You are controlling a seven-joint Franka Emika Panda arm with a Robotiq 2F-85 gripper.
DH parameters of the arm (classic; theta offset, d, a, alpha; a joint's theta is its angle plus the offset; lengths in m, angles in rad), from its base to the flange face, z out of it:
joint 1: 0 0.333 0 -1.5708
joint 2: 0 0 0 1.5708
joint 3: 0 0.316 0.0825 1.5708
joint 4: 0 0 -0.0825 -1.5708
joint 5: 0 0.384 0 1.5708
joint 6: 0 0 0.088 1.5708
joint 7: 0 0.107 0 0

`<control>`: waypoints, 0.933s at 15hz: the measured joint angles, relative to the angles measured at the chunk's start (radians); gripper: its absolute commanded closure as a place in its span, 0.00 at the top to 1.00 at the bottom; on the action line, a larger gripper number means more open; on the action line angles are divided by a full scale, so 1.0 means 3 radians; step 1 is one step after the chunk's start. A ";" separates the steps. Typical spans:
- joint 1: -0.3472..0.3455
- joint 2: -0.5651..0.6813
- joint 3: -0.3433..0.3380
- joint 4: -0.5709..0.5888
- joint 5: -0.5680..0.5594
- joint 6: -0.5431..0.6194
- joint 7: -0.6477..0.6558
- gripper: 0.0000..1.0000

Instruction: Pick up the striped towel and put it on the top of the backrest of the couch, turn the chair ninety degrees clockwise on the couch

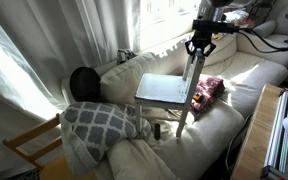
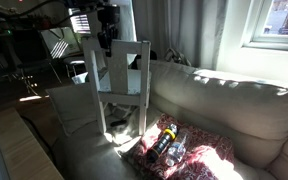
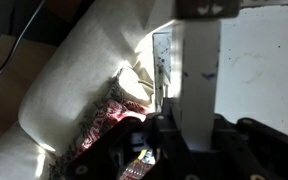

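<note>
gripper: clamped on the top of the chair's back | chair: standing on the couch seat cushion, just beside a red patterned cloth | latticed cushion: near the chair

No words, brands or numbers are legible in any view. The yellow-and-dark object on the couch is too small and blurred to read.

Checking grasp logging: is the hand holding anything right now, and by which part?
The chair, by the top of its back frame; the hand looks closed on it.
</note>
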State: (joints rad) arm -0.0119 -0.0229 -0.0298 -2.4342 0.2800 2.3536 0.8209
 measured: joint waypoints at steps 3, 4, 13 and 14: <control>-0.0059 -0.0132 -0.0018 -0.0077 0.0000 0.0000 0.0189 0.06; -0.0072 -0.0171 -0.0019 -0.0102 0.0001 0.0000 0.0276 0.06; -0.0074 -0.0292 0.0085 -0.0332 -0.0070 0.0150 0.1228 0.06; -0.0072 -0.0252 0.0106 -0.0349 -0.0080 0.0171 0.1277 0.06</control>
State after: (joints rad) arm -0.0335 -0.0986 0.0021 -2.5389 0.2560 2.4050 1.2042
